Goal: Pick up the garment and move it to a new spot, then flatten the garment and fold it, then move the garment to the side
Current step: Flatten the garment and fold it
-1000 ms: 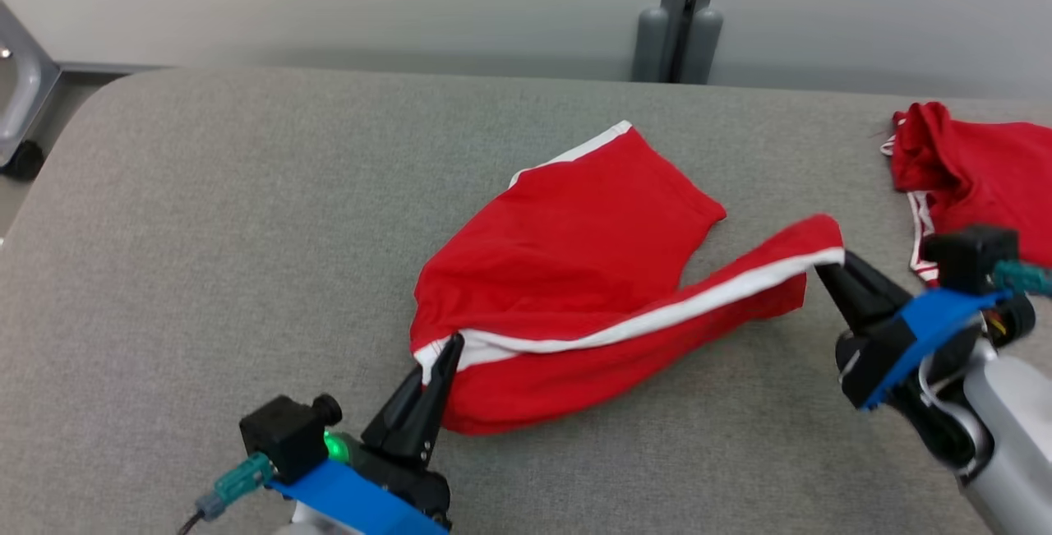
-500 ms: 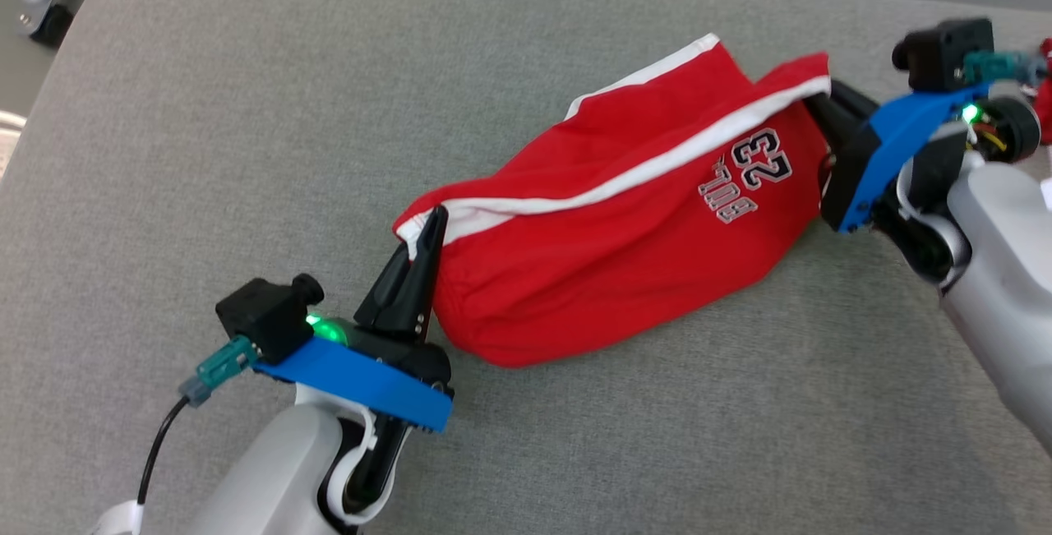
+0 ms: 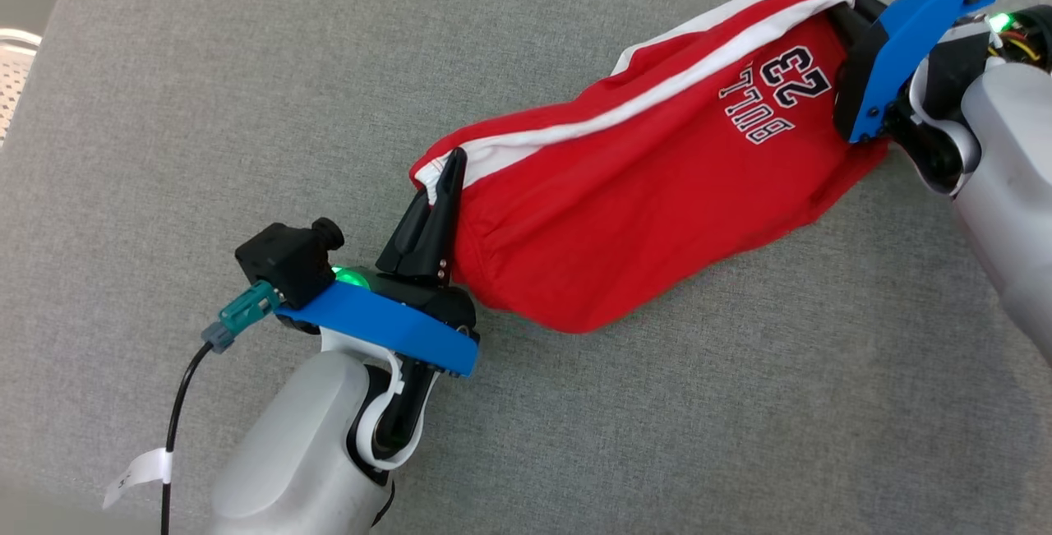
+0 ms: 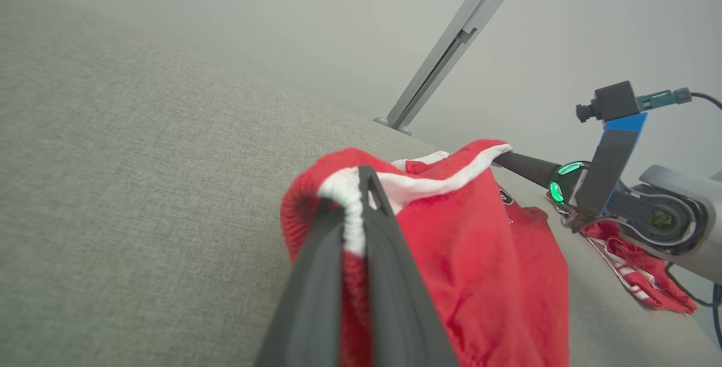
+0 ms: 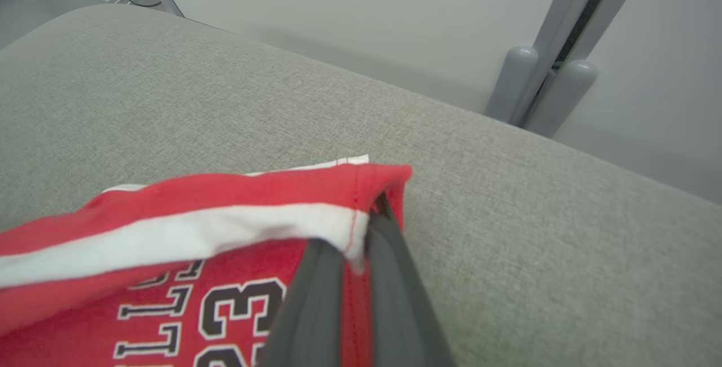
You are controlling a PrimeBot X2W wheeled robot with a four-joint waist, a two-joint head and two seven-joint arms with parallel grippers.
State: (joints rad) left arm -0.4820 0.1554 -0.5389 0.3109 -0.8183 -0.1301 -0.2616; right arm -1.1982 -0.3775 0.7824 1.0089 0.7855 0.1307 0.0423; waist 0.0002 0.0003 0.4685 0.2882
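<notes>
The garment (image 3: 625, 214) is a pair of red shorts with a white side stripe and a "23" print, hanging stretched between my two grippers above the grey cushion (image 3: 205, 91). My left gripper (image 3: 448, 169) is shut on the white-trimmed corner at the garment's lower left end; the left wrist view shows its fingers (image 4: 389, 277) pinching the red cloth (image 4: 479, 265). My right gripper (image 3: 851, 5) is shut on the striped corner at the upper right. In the right wrist view the stripe and print (image 5: 186, 277) hang from its closed fingers (image 5: 389, 288).
A second red garment (image 4: 632, 265) lies on the cushion beyond my right arm (image 4: 665, 220). A grey post (image 5: 553, 68) stands against the pale wall behind the cushion's far edge. A white mesh object (image 3: 12, 66) sits past the cushion's left edge.
Both grippers have lowered the garment toward the cushion and carried it forward, so the "23" print faces me. The head camera has tilted down, shifting the whole picture.
</notes>
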